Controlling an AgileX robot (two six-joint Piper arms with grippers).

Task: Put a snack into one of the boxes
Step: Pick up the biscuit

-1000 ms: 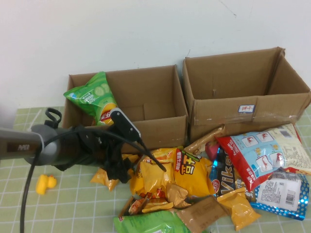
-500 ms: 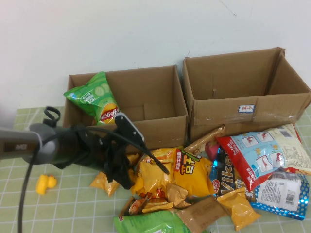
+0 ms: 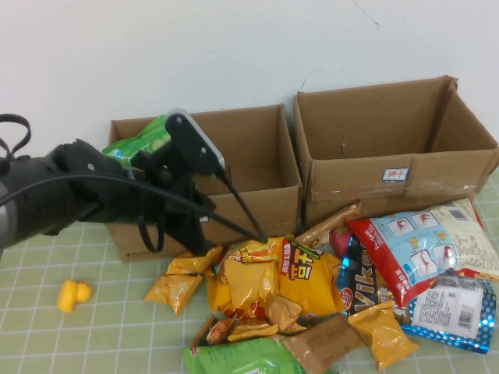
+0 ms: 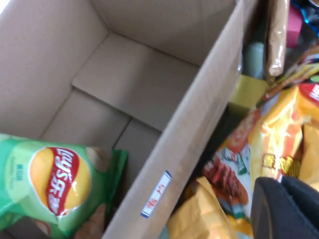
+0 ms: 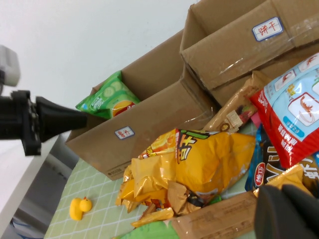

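Note:
The bright green crisp bag leans inside the lower brown box, against its left corner. It also shows in the right wrist view, and partly behind my left arm in the high view. The box's small white label is on its plain front. My left gripper is shut and empty. It hangs just outside the box's front wall, over the yellow bags. My right gripper is shut and empty, high over the snack pile, out of the high view.
The taller taped box stands to the right of the lower one. A heap of snack bags covers the table in front of both boxes. A yellow rubber duck sits at the front left. A wall is behind the boxes.
My left arm has risen and swung back toward the lower box, now covering much of the green bag. The bag stays in the box.

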